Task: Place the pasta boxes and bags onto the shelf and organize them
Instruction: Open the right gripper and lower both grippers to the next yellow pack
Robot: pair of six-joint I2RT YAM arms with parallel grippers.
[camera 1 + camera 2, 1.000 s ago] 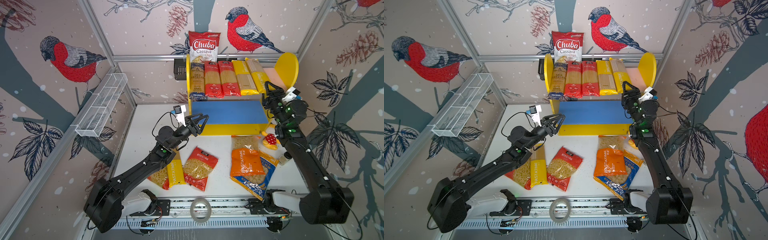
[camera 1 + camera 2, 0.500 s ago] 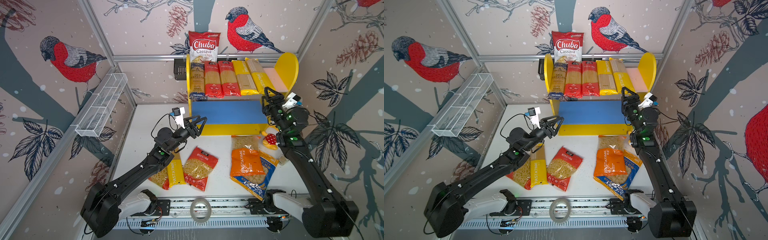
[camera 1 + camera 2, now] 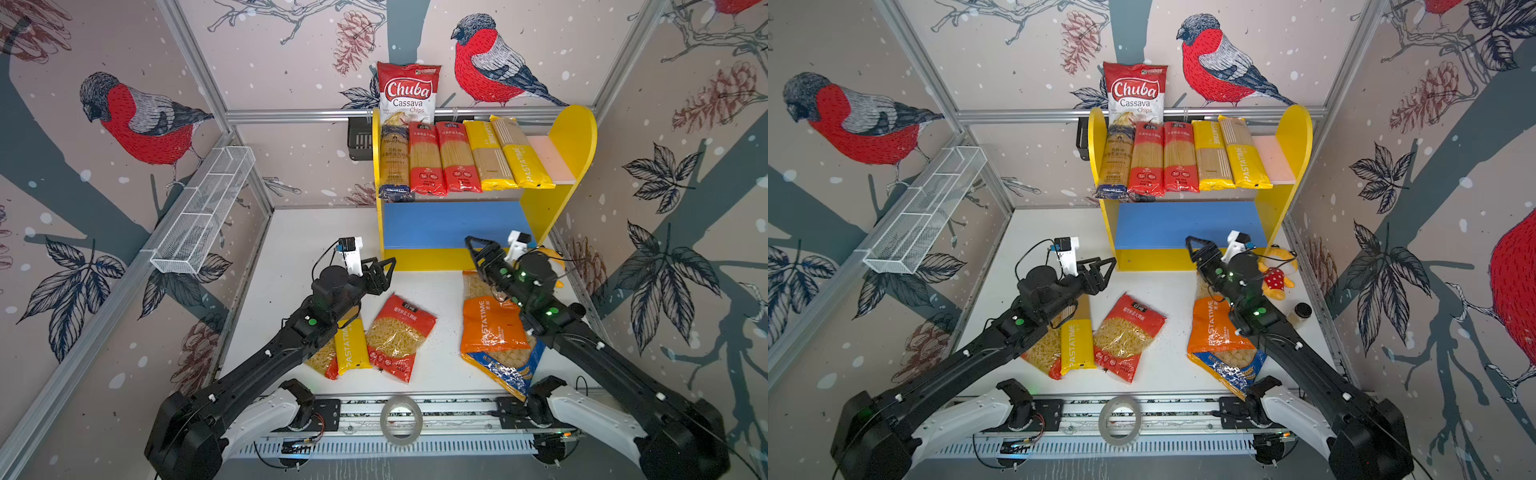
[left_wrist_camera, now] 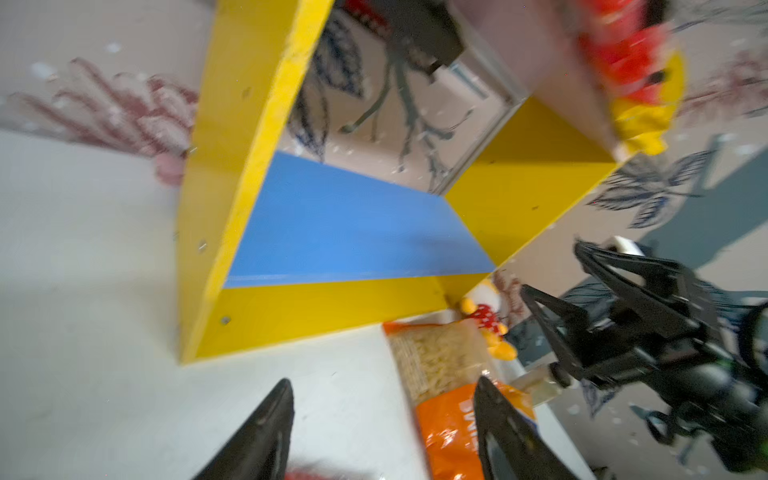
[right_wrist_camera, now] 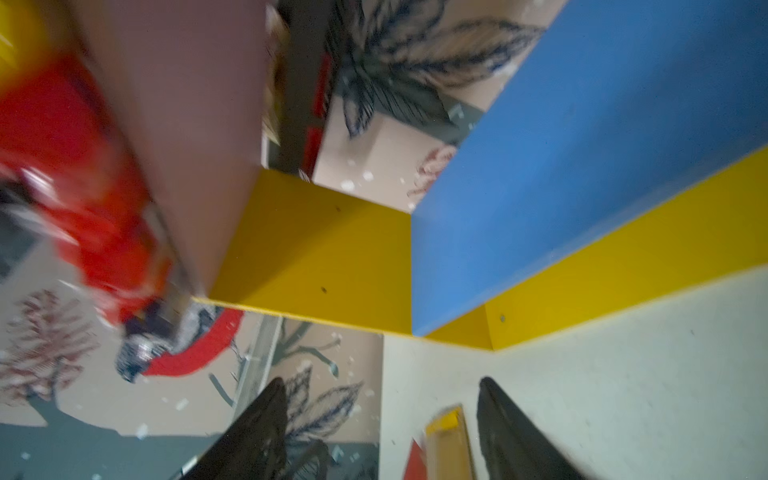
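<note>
We show the left gripper (image 3: 387, 275) and right gripper (image 3: 473, 253), fingers wide and empty, before the shelf (image 3: 570, 137); five spaghetti packs (image 3: 454, 158) lie on its top board, bags (image 3: 400, 332) on the table (image 3: 307, 232).

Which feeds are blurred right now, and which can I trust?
In both top views everything is sharp and evenly lit, with labels legible on the long spaghetti packs on the yellow-sided wooden shelf. The left wrist view is motion-blurred, though its blue lower board reads clearly. The right wrist view smears worst: the red packs are streaks.
</note>
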